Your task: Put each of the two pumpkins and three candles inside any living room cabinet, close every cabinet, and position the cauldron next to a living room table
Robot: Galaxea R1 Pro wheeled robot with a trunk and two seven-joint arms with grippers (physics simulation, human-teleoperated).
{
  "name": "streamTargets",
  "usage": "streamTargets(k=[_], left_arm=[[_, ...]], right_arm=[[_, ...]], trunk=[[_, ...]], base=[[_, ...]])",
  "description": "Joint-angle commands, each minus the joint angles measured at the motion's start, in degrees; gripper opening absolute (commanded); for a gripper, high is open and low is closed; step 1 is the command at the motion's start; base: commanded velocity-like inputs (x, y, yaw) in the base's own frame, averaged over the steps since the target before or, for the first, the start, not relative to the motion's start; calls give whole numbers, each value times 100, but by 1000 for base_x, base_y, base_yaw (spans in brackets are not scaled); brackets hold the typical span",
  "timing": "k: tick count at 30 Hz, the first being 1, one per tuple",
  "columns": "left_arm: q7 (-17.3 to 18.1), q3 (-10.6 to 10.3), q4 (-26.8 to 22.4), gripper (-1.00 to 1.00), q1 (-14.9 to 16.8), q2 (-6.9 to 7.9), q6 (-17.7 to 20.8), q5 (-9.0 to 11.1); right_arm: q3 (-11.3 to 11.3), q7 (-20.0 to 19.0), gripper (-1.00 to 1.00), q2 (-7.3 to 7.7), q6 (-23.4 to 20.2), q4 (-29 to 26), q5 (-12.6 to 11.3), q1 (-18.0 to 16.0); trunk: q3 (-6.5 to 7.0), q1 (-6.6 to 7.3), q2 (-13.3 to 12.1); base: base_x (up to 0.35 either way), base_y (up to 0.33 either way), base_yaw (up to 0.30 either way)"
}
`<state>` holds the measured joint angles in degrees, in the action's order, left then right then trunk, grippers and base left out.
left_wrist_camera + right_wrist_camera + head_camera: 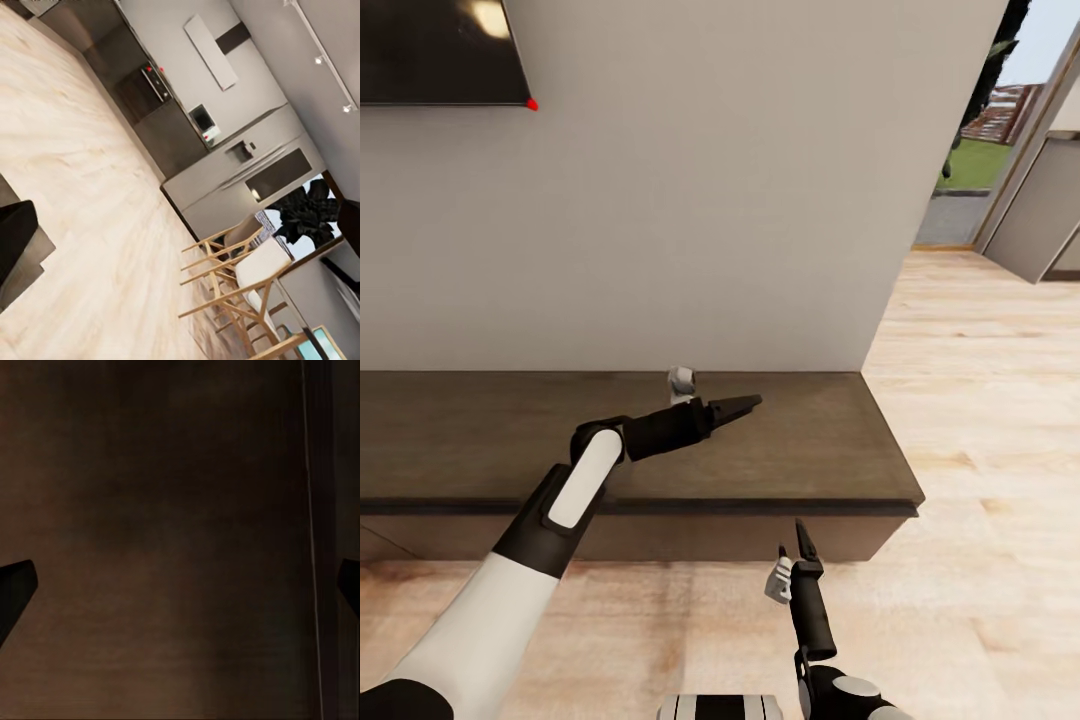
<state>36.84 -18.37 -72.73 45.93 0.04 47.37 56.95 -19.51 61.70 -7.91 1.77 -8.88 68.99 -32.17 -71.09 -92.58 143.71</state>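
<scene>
Pale plank floor [980, 420] runs up to a plain grey wall [710, 200], and along its foot stands the cabinet [830, 450], long, low and dark brown, its front flat and shut. Over its top reaches the left claw [745, 404], pointing right; it is open wide. Nearer, the right claw [792, 550] points at the cabinet's front with fingers spread wide, holding nothing. Wooden chairs [240, 281] and kitchen units [150, 97] show in the left wrist view.
</scene>
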Motion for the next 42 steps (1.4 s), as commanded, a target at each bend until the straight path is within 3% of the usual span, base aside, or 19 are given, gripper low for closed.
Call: streamTargets(k=[1, 11, 19, 27, 34, 42], left_arm=[[1, 0, 0, 100, -2, 4, 0, 0], [1, 0, 4, 100, -11, 13, 0, 0], [0, 0, 4, 100, -13, 14, 0, 0], [0, 0, 12, 100, -13, 13, 0, 0], [-1, 8, 14, 100, -139, 5, -26, -3], [-1, 9, -15, 100, -181, 9, -33, -5]], right_arm=[[0, 0, 100, 0, 0, 0, 0, 0], [0, 25, 100, -8, -1, -9, 0, 0], [0, 375, 100, -9, -17, -9, 0, 0], [0, 398, 100, -6, -18, -9, 0, 0], [24, 508, 100, 99, -58, -153, -41, -95], [-12, 576, 100, 109, -62, -228, -36, -132]], trunk=[[0, 0, 0], [0, 0, 0], [0, 0, 0], [0, 0, 0], [0, 0, 0], [0, 0, 0]], base=[[253, 0, 0], [21, 0, 0], [0, 0, 0], [0, 0, 0], [0, 0, 0], [0, -52, 0]])
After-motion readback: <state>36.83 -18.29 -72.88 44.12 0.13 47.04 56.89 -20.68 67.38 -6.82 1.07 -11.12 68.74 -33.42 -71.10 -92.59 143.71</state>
